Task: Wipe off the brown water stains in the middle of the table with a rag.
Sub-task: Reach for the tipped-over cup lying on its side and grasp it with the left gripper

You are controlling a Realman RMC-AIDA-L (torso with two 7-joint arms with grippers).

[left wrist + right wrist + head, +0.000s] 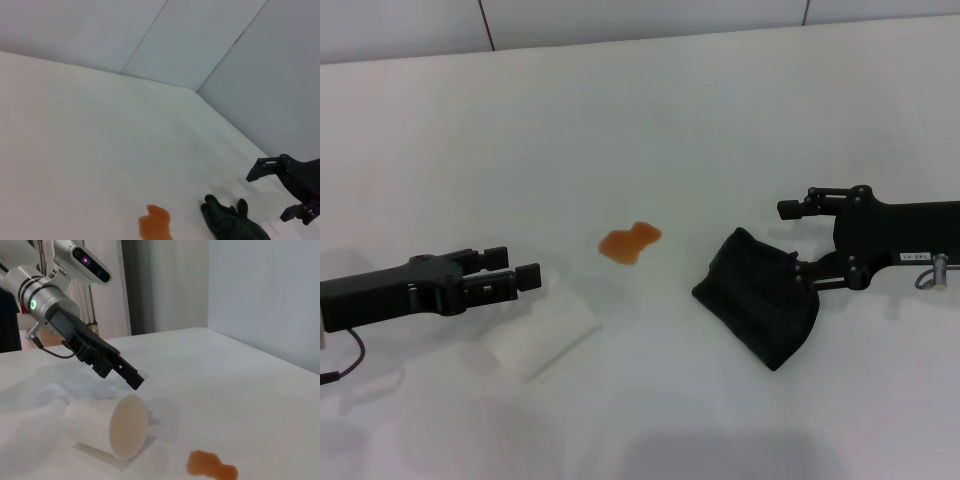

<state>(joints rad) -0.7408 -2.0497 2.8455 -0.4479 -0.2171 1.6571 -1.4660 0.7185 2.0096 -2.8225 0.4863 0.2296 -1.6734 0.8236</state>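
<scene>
Orange-brown lobed water stain sits mid-table on the smooth white tabletop (650,120), untouched.
Bunched black cloth rag (760,297) lies just right of the blotch, near the right gripper (794,240), whose spread fingers hold nothing. Left gripper (514,267), fingers wide open and empty, hovers over a tipped white paper cup (542,334).

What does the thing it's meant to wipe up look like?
Look at the middle of the white table, between the two arms. There, between a tipped white cup and a black rag, lies the stain: a small, flat orange-brown blotch with a lobed edge, the only coloured spot there.
</scene>
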